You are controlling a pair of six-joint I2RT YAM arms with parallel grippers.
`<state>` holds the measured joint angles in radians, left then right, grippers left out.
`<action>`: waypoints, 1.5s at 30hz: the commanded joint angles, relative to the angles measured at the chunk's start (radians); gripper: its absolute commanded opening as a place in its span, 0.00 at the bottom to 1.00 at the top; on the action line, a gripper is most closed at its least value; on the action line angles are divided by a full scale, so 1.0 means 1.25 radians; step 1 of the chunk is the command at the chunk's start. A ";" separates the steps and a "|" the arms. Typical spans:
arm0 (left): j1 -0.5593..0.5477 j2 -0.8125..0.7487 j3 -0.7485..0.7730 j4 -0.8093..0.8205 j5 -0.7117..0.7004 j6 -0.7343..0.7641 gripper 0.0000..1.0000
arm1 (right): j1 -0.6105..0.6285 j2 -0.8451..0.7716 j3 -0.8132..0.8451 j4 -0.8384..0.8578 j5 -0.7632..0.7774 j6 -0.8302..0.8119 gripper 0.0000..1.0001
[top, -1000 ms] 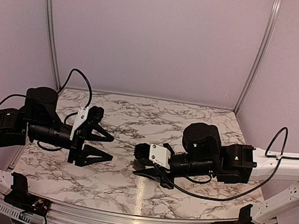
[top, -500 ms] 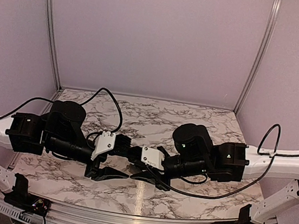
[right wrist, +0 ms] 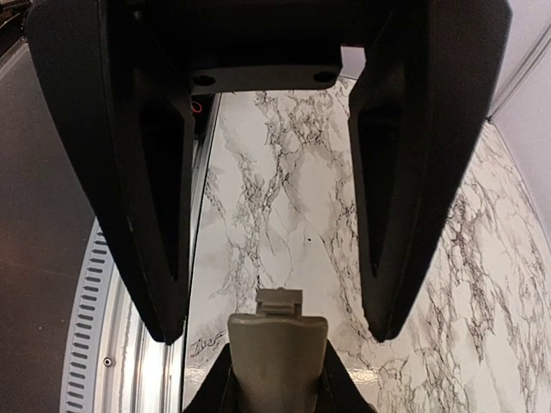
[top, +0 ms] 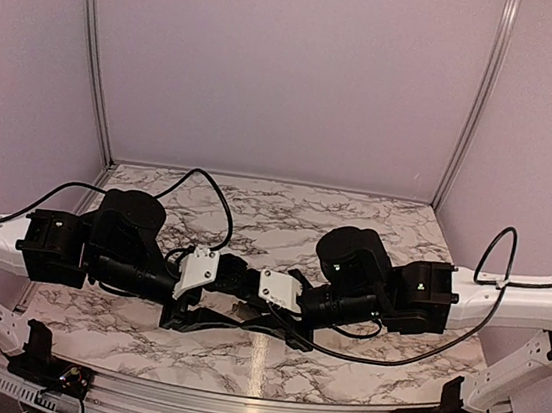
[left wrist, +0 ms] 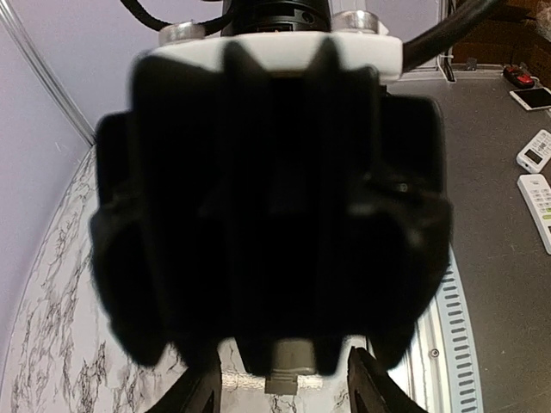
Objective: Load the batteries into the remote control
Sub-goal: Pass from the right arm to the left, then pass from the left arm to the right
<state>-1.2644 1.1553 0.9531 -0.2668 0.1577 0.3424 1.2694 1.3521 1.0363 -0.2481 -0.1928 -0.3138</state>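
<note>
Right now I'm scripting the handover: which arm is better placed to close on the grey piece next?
Left. Its claw is open, with fingers on either side of the grey piece's tabbed end, not touching it. The right claw is shut on that piece's other end, so it can only present it.

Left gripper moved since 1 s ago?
Yes. Against the marble table, the left gripper has swung right from the left side to centre, meeting the right gripper, which grips a grey piece.

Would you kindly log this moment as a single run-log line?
right claw: shut on grey plastic part | left claw: open, fingers either side of part's tabbed end | over marble table
</note>
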 commanded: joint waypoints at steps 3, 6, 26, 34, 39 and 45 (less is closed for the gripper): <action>-0.005 0.004 0.012 0.014 0.019 0.012 0.43 | -0.003 0.006 0.031 -0.007 -0.002 0.001 0.15; -0.005 0.003 0.012 0.018 0.027 0.010 0.35 | -0.003 0.007 0.031 -0.005 -0.006 0.000 0.15; 0.028 -0.125 -0.105 0.167 0.006 -0.050 0.14 | -0.121 -0.169 -0.125 0.152 -0.162 0.140 0.99; 0.030 -0.186 -0.159 0.284 -0.006 -0.028 0.11 | -0.276 -0.174 -0.250 0.545 -0.448 0.579 0.90; 0.030 -0.209 -0.173 0.318 0.000 -0.012 0.11 | -0.277 -0.092 -0.253 0.732 -0.511 0.828 0.86; 0.029 -0.210 -0.175 0.321 -0.010 -0.001 0.10 | -0.277 -0.012 -0.248 0.915 -0.571 0.982 0.77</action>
<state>-1.2301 0.9039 0.7475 0.0971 0.1593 0.3206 0.9264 1.2934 0.7136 0.6743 -0.8204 0.7059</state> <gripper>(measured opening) 0.235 0.796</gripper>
